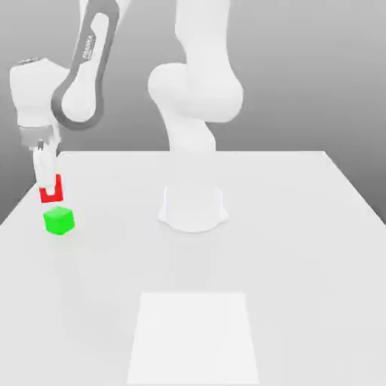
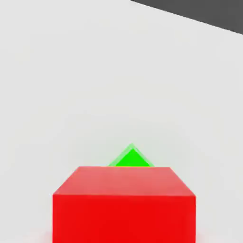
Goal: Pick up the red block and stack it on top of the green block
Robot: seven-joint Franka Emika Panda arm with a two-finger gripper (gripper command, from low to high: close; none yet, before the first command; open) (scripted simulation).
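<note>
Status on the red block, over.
Hand shut on red block. Block held above green block, not yet stacked. Nothing seen between the two.

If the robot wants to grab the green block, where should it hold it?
Probably by two opposite upright sides, coming straight down from above. The green block is a little cube with flat faces, sitting on the table. It looks turned, corner forward, so the gripper may need to twist to match.

"FRANKA" — white lettering on dark grey part of robot arm (image 1: 89, 56)
</note>
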